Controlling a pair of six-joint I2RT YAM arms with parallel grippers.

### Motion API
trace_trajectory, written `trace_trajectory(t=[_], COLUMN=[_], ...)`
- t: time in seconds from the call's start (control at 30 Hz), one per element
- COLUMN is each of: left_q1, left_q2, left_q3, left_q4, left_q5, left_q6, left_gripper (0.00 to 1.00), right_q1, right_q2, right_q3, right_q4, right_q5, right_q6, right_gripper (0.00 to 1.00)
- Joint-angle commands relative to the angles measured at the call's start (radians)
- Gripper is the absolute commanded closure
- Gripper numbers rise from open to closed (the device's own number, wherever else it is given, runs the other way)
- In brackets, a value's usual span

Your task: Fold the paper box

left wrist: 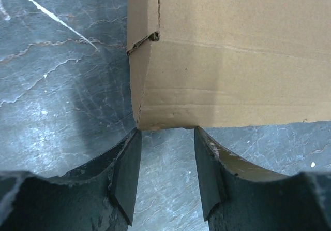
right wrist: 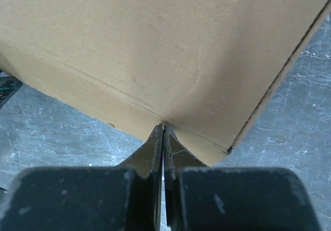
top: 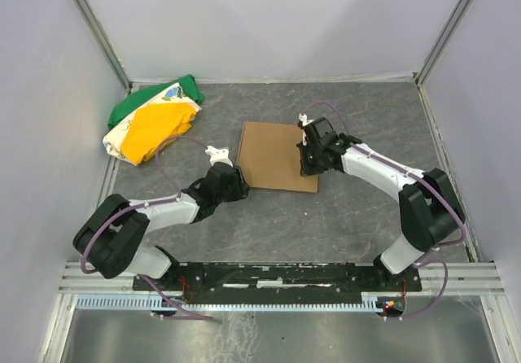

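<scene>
The paper box (top: pixel 277 155) lies flat, slightly longer left-to-right. The left gripper (left wrist: pixel 167 132) gapes halfway at its near-left corner; the right gripper (right wrist: pixel 163 128) is closed at its right edge.

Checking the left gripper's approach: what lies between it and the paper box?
Only a sliver of bare table: in the left wrist view the open left gripper sits right at the near edge of the paper box.

The paper box (top: pixel 277 156) lies flat on the table (top: pixel 358 225), in the middle of the top view. The cloth bundle (top: pixel 153 123) lies in the upper left, well apart from it. The left gripper (top: pixel 241 185) is at the box's lower left corner. The right gripper (top: pixel 308 164) is at its right edge.
</scene>
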Motion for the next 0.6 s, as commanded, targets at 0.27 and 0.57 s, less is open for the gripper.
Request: trace_trajectory(t=[0.27,0.57], left_q1=[0.005,0.004], left_q2=[0.057,0.043], left_q3=[0.081,0.077], left_q4=[-0.008,-0.004], left_q5=[-0.003,0.016], left_q6=[-0.065,-0.071], left_gripper=[0.47,0.47], right_q1=[0.010,-0.074], right_q2=[-0.016,0.574], right_q3=[0.174,1.089], right_q4=[-0.049,-0.388], right_q5=[0.120,0.133], right_q6=[-0.018,-0.061], right_gripper=[0.96,0.91])
